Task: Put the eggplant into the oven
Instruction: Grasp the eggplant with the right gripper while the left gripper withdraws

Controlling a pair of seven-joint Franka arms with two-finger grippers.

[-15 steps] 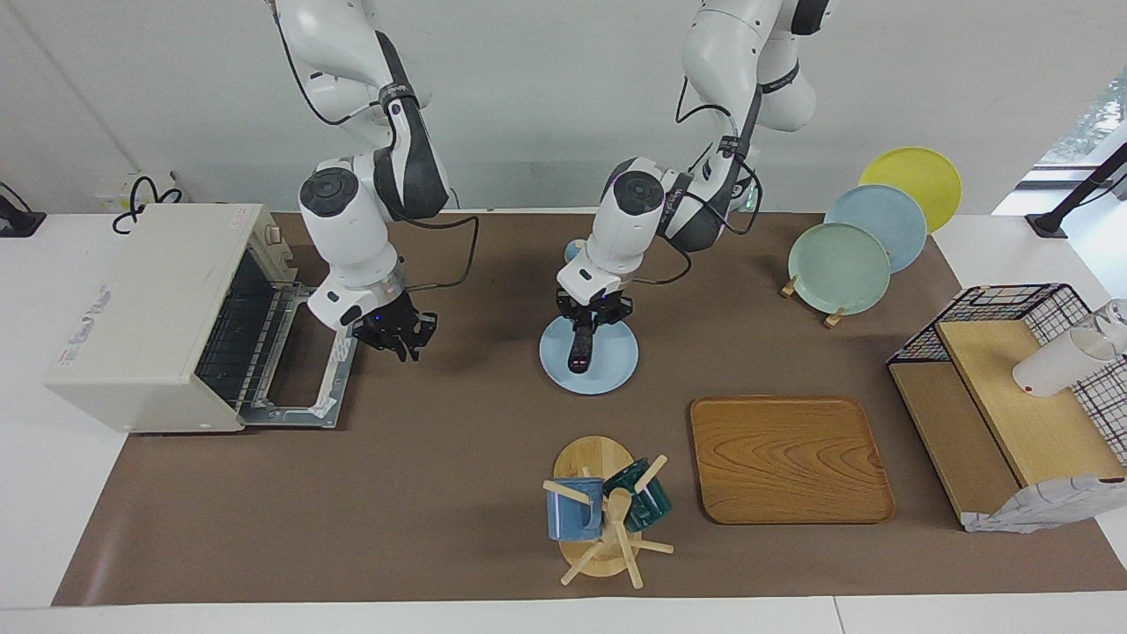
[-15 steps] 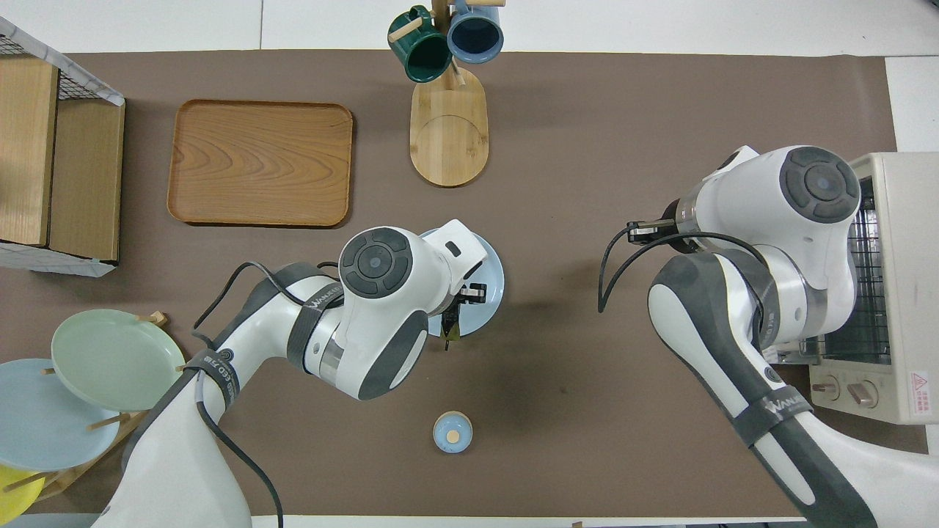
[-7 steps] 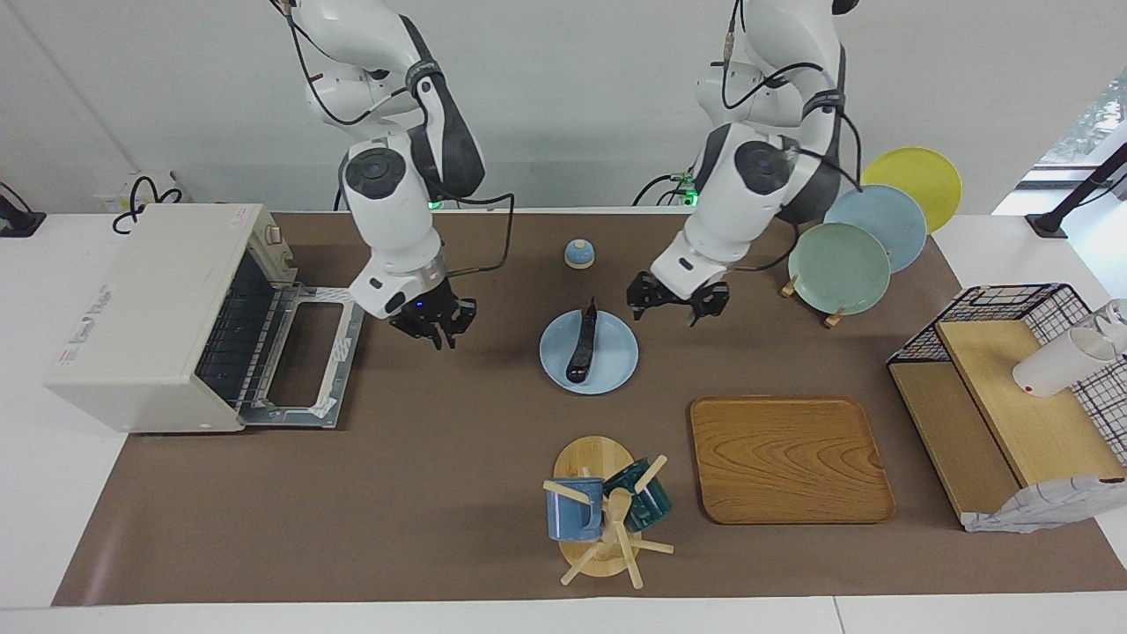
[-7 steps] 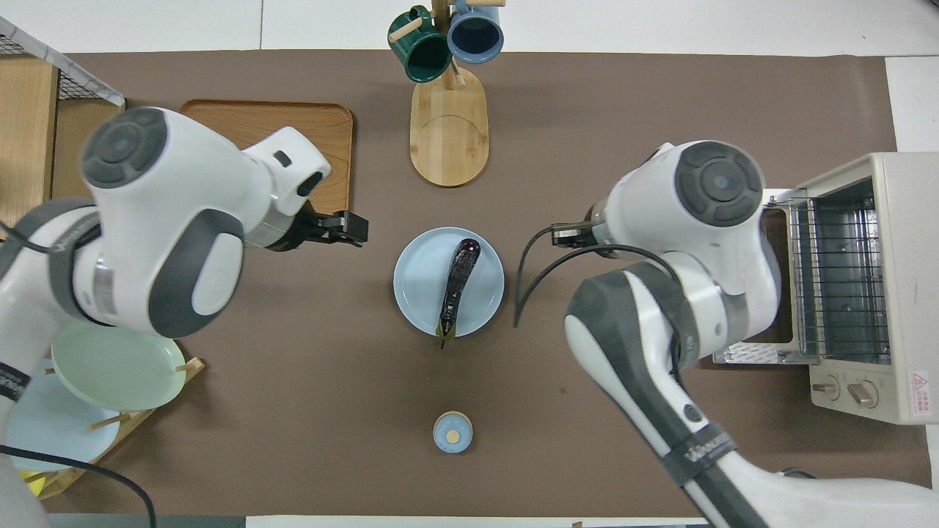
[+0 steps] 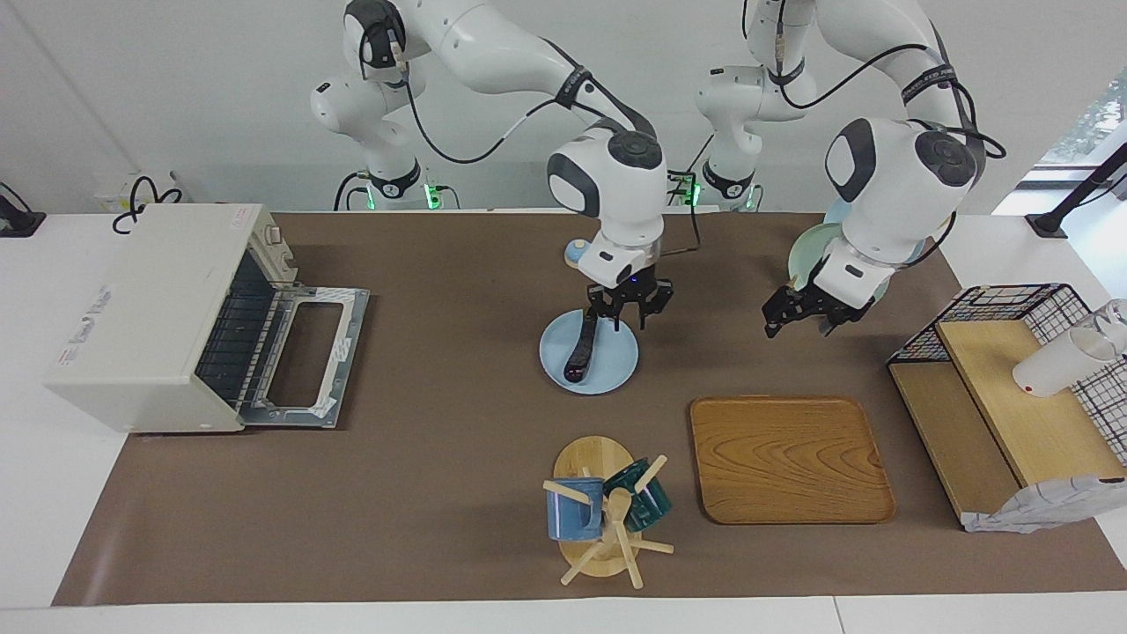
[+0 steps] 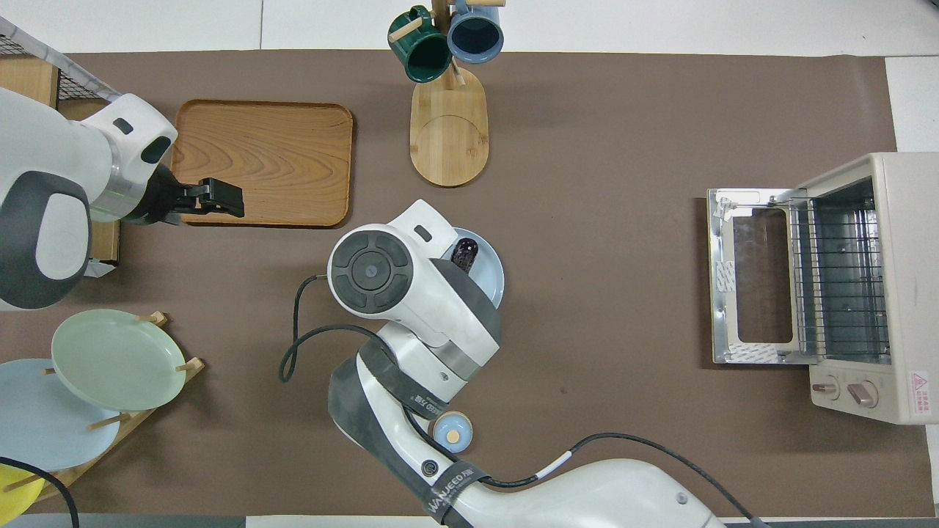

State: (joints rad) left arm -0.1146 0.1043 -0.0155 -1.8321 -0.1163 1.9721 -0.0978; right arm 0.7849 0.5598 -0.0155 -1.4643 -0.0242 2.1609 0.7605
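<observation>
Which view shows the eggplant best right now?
The facing view: the eggplant lies nearly whole on the light blue plate, with the right gripper above its stem end. In the overhead view, the right arm covers all but its rounded tip.

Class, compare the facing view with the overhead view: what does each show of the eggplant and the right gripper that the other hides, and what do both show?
Facing view only: nearly the whole eggplant lying on the blue plate, with the right gripper over the plate beside the eggplant's end nearer the robots.

Overhead view only: nothing more of the eggplant or the right gripper.

Both: the oven door folded down, the wire rack bare, and the left gripper open, away from the plate.
</observation>
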